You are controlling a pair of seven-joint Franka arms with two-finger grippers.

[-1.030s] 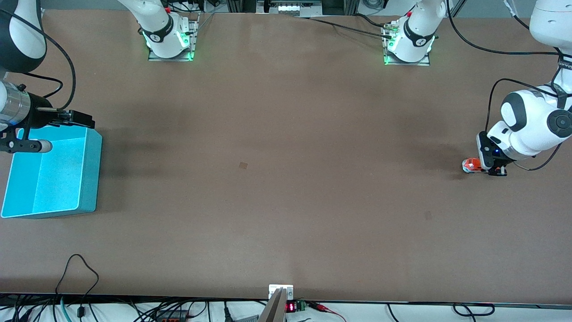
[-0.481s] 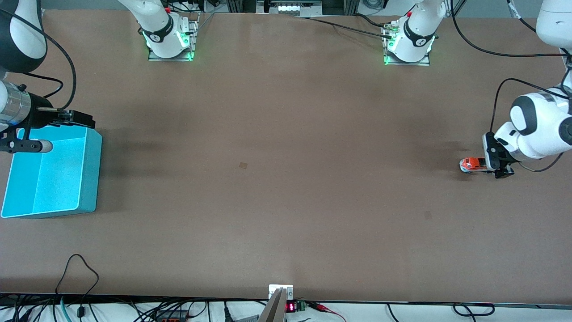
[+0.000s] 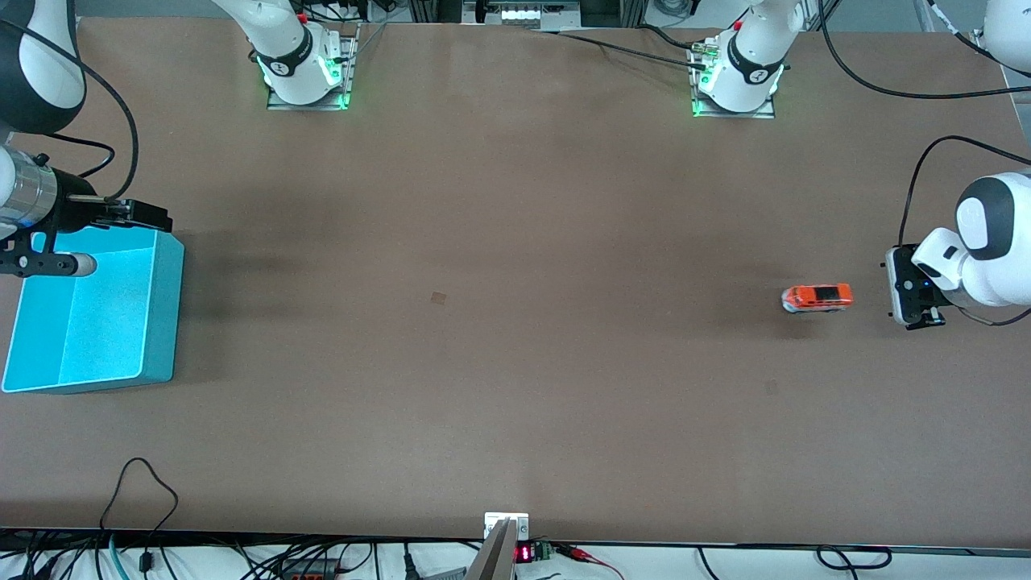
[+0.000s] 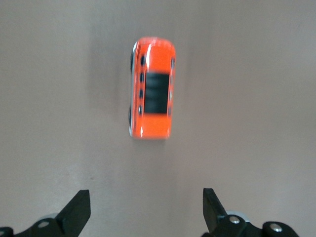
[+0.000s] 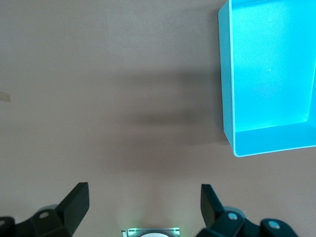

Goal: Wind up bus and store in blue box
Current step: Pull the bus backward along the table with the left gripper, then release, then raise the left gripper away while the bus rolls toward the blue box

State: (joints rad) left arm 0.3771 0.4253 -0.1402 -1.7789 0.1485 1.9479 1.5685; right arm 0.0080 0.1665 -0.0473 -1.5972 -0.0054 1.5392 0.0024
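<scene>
Bus (image 3: pixel 817 298): stands free on its wheels on the table (image 3: pixel 515 322), clear of the left gripper (image 3: pixel 912 288), toward the right arm's end from it. Its nose points away from that gripper and down the table toward the blue box (image 3: pixel 161 322); judged released so its spring can drive it.

Left gripper: raised above the table at the left arm's end, fingers (image 4: pixel 76 212) spread wide and holding nothing. The left wrist view shows the bus (image 4: pixel 152 89) ahead of the open fingers, lined up with the gap between them but well apart.

Right gripper (image 5: pixel 143 207): above bare table beside the blue box, fingers spread and empty. This arm waits, judged stationed to receive the bus.

Blue box: at the right arm's end of the table, well apart from the bus, open top upward, nothing visible inside.

Task standing: bus not yet stored; almost the full table length lies between it and the box.

Risk: a free-rolling toy may veer or stop short.
</scene>
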